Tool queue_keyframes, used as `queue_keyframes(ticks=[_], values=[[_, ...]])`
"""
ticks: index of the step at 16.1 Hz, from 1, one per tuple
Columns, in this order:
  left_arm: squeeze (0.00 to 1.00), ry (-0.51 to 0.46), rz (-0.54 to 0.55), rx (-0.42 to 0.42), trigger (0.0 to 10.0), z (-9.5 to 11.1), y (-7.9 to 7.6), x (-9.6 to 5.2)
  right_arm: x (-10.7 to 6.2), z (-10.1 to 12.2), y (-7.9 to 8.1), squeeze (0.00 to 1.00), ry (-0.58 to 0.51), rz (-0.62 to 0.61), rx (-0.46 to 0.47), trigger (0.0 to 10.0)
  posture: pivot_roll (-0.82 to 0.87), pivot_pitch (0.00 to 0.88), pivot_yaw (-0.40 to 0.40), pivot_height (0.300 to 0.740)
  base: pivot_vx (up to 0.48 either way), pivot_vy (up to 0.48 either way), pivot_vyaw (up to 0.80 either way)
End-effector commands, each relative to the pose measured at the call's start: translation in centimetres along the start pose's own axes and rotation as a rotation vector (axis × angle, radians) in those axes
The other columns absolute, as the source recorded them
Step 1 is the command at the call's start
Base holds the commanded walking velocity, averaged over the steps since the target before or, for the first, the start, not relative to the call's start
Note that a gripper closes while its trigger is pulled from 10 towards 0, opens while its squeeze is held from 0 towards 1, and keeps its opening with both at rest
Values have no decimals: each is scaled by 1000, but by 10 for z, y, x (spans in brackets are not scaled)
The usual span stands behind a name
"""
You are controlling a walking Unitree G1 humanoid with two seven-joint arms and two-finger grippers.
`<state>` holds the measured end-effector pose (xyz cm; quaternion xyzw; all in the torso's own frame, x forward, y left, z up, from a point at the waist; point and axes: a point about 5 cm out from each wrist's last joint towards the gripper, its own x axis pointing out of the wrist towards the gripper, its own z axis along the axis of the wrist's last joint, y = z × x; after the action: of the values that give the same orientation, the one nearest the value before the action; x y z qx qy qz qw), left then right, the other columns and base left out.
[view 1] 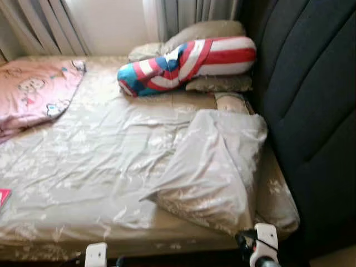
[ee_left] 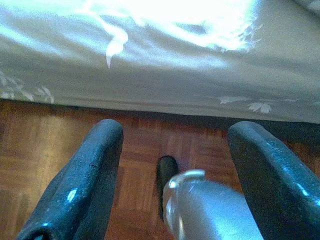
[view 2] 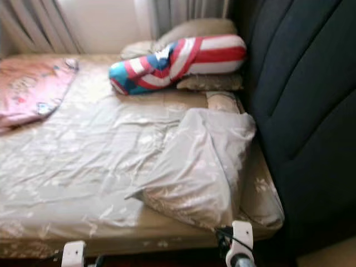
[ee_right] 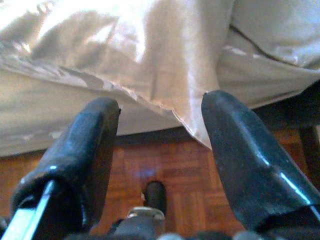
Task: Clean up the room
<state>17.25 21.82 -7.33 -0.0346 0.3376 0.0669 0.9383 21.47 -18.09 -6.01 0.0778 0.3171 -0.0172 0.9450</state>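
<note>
My right gripper was wide open and held nothing. It hung low by the side of the bed, just under a corner of the shiny grey pillowcase that drooped over the edge between my two fingers. My wrist camera showed the brown wood floor under that corner, which my eyes could not see from above.

My left gripper was wide open too, with nothing in it. It pointed at the bed's side, where the sheet with small leaf shapes hung down above the wood floor.

From my head I saw much more. The grey pillow lay in its loose case on the right side of the bed, near the dark padded headboard. A long pillow with red, white and blue stripes lay at the far end, on top of two tan pillows. A pink blanket with little pictures lay at the far left. Curtains hung behind the bed.
</note>
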Motion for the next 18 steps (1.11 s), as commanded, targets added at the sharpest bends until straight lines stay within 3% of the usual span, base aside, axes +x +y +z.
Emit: queue_keyframes(ticks=[1,2,4,5,6,8,9,10,12,15,18], values=[[0,-1,-28,41,10000,-2,-3,-1,14,44,15,0,-155,34,-16,10000,7,105,-19,740,0,0,0],[0,-7,-24,71,10000,-1,-3,-1,17,58,21,0,-204,49,-21,10000,6,107,-20,740,0,0,0],[0,-13,8,168,10000,1,1,-1,18,65,27,0,-243,68,-21,10000,5,101,-13,740,0,0,0],[0,-166,16,274,10000,45,9,10,18,66,29,0,-249,76,-16,10000,3,109,-13,740,0,0,0],[0,-278,24,299,10000,72,11,12,18,67,30,0,-256,82,-13,10000,9,102,-14,740,0,0,0],[0,-368,82,312,10000,90,29,8,19,70,31,0,-265,89,-28,10000,13,95,-19,740,0,0,0],[0,-462,102,268,10000,111,37,5,19,73,31,0,-282,88,-30,10000,5,93,-24,740,0,0,0],[0,-594,84,181,10000,133,31,1,18,82,30,0,-324,90,-30,10000,6,87,-31,740,0,0,0],[0,-690,49,149,10000,154,14,-2,17,97,32,0,-407,100,-58,10000,-9,75,-34,740,0,0,0],[0,-737,-35,118,10000,159,-12,-5,13,114,37,0,-510,111,-77,10000,-35,62,-31,740,0,0,0],[0,-739,-87,108,10000,155,-26,-13,8,116,37,0,-562,111,-94,10000,-29,49,-43,740,0,0,0]])
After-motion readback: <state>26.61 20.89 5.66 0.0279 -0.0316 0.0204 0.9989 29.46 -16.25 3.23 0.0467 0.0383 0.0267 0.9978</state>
